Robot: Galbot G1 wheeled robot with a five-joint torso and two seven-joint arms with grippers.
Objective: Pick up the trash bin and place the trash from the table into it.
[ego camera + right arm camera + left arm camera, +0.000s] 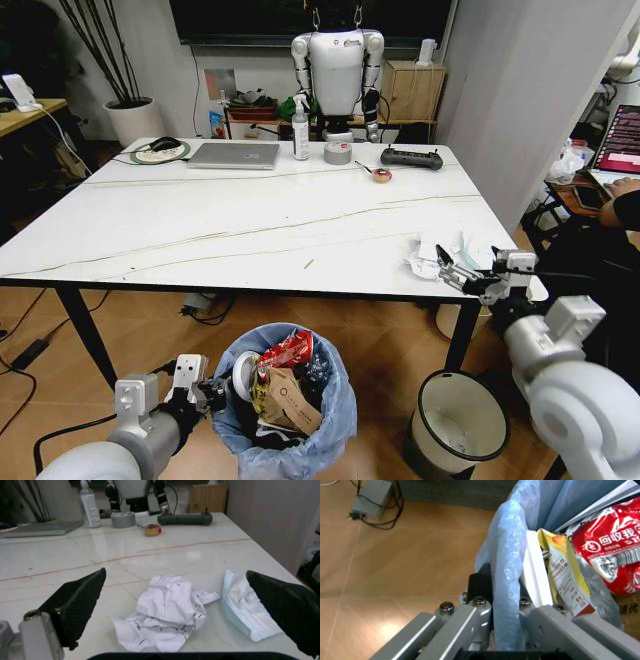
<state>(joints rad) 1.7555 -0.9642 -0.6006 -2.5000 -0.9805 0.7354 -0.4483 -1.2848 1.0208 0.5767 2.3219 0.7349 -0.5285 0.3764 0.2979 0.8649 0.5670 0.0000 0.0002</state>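
Now | trash bin point(290, 420): blue-bagged, full | crumpled tissue point(167, 611): white, on table point(250, 220)

The left gripper point(507, 630) is clamped on the rim of the trash bin point(507, 551), its grey fingers point(462, 628) pinching the crinkly blue bag liner. Inside lie a red wrapper point(612, 543) and a yellow-edged packet point(565, 577). Beyond is wooden floor point(395, 566), with a grey power brick point(370, 497) and cables.
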